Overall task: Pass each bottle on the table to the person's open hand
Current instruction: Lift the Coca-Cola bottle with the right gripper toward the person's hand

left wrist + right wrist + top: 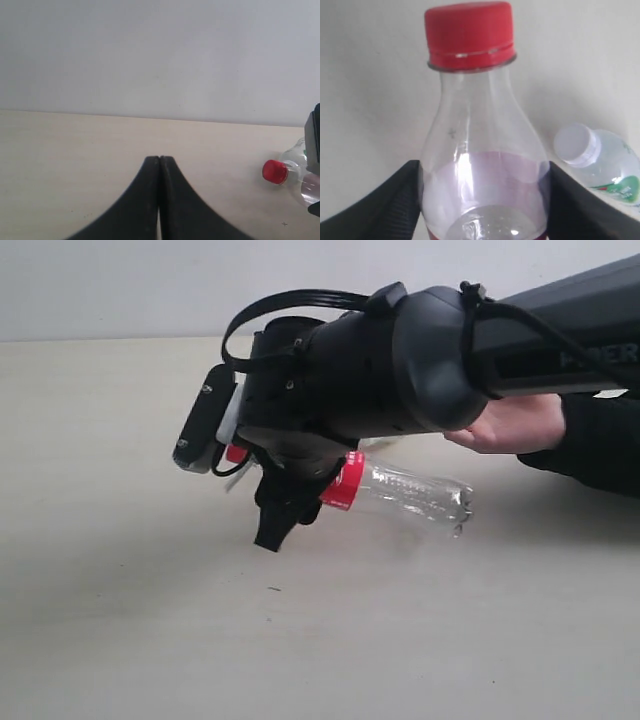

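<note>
My right gripper (278,512) (484,168) is shut on the clear bottle with red cap and red label (410,490) (480,115). Its fingers press on the bottle's shoulder from both sides. The bottle is held sideways, low over the table (150,620), base toward the person's open hand (510,425). That hand, with its black sleeve (595,445), shows just above and beyond the base, partly behind my arm. A second bottle with white cap and green label (602,162) lies on the table beside it. My left gripper (159,159) is shut and empty, with the held bottle (292,172) off to one side.
The bulky right arm (430,350) crosses the scene from the right and hides much of the table behind it. A pale wall (120,285) rises at the table's far edge.
</note>
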Available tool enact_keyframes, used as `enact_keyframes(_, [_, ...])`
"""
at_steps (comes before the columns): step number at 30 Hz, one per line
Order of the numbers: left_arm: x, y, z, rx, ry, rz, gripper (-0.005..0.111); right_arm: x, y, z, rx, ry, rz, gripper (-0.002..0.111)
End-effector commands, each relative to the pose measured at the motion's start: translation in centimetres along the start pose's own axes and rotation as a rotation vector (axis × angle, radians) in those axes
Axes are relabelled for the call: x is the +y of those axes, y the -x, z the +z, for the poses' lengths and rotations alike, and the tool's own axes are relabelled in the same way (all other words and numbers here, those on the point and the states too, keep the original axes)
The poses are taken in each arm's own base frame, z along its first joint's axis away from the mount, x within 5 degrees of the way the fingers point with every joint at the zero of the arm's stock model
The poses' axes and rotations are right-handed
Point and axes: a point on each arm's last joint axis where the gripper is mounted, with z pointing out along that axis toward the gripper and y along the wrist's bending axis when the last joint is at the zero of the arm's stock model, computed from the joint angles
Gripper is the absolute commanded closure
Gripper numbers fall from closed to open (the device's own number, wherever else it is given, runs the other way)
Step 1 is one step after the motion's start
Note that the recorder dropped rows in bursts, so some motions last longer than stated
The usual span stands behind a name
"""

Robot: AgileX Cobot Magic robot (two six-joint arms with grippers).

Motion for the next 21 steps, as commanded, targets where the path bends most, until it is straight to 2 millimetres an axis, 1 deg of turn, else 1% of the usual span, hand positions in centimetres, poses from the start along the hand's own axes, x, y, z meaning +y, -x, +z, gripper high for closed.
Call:
enact_keyframes(1, [0.0,-0.1,0.0,-0.004,0.000,-0.007,0.107,1.1,0.8,-2.7,-0.071,0.095,0.050,0.108])
enact_keyframes(4, [0.0,-0.1,0.0,-0.004,0.000,-0.007,0.107,1.5,0.8,-3.9,-0.077,0.178,0.133,0.108])
enact_keyframes(6, [0.0,-0.1,0.0,-0.004,0.000,-0.007,0.107,1.3,0.7,-4.9,-0.088,0.213,0.179,0.108])
enact_keyframes(9, [0.0,-0.1,0.0,-0.004,0.000,-0.007,0.107,0.8,0.6,-7.0,-0.133,0.258,0.245,0.108])
enact_keyframes(12, [0.0,-0.1,0.0,-0.004,0.000,-0.007,0.107,-0.2,0.2,-9.5,-0.175,0.273,0.327,0.108])
enact_keyframes(17, [0.0,-0.1,0.0,-0.004,0.000,-0.007,0.107,-3.5,-1.1,-14.3,-0.212,0.241,0.449,0.108])
enact_keyframes(21, [0.0,-0.1,0.0,-0.004,0.000,-0.007,0.107,-6.4,-2.4,-17.2,-0.263,0.228,0.571,0.108])
